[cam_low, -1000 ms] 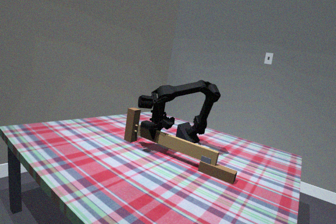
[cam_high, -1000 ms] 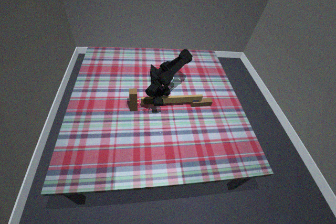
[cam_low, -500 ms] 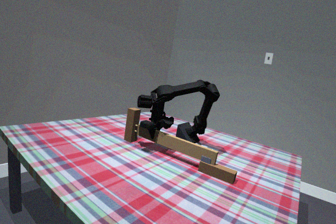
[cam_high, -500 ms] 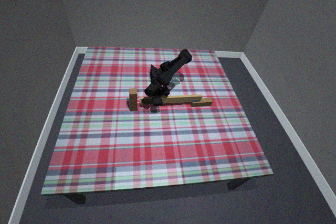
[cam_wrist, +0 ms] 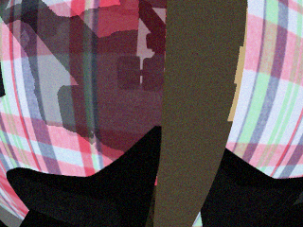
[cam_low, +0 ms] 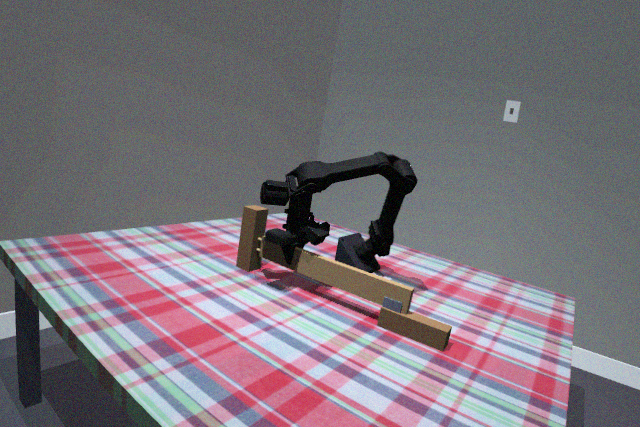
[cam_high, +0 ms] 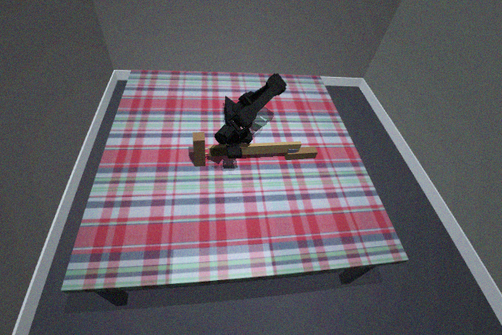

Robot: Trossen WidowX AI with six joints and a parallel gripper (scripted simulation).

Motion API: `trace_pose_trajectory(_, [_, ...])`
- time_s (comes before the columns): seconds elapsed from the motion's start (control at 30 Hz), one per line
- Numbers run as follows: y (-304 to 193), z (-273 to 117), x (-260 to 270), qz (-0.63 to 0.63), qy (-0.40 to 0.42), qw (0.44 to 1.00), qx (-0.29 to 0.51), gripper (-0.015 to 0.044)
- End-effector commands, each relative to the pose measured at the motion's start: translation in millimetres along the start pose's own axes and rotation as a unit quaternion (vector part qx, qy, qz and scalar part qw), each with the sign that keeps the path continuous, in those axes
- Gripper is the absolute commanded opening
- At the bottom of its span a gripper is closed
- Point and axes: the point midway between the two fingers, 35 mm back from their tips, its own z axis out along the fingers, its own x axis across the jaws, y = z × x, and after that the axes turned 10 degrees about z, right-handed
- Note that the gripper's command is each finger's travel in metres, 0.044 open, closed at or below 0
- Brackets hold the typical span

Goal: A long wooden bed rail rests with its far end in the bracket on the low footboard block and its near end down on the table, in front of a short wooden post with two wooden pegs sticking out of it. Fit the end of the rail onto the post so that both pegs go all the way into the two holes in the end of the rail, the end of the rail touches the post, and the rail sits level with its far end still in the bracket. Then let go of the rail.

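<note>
The gripper (cam_low: 283,242) comes down from above on the rail (cam_low: 351,277) close to its post end, and its fingers pinch the rail from both sides. In the wrist view the dark fingers sit to either side of the brown rail (cam_wrist: 199,108), with the plaid tablecloth (cam_wrist: 272,57) showing past it. The rail's gripped end is lifted off the table (cam_low: 206,339) and sits just beside the post (cam_low: 251,237), where a small peg (cam_low: 259,241) shows in the narrow gap between them; whether the rail's end touches the post cannot be told. From there the rail runs to the low block (cam_low: 415,327), its far end at the grey bracket (cam_low: 392,304). In the top view the rail (cam_high: 267,148) lies almost in line with the post (cam_high: 198,148) and the block (cam_high: 302,154), the arm (cam_high: 249,110) reaching over it from the far side of the table
</note>
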Motion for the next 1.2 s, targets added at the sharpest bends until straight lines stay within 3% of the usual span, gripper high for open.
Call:
trace_pose_trajectory(0.0, [-4, -2, -1, -0.001, -0.004, 1.000, 0.002, 0.0000])
trace_pose_trajectory(1.17, [-14, -3, -3, -0.001, -0.004, 1.000, 0.002, 0.0000])
